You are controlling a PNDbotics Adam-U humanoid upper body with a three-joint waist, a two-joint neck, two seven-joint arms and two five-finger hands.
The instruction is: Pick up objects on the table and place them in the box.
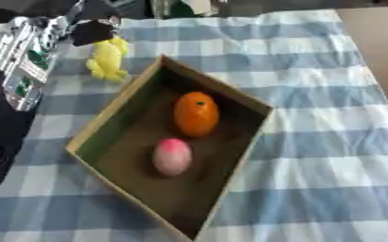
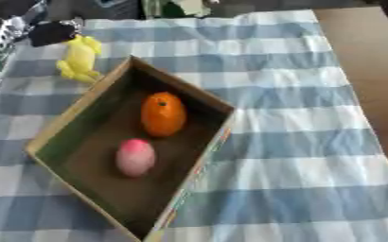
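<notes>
Left hand at 11 o'clock, fingers open beside the yellow toy just outside the box. Orange and pink fruit already inside. Advice: lift clear of the rim, release over bare floor.
</notes>
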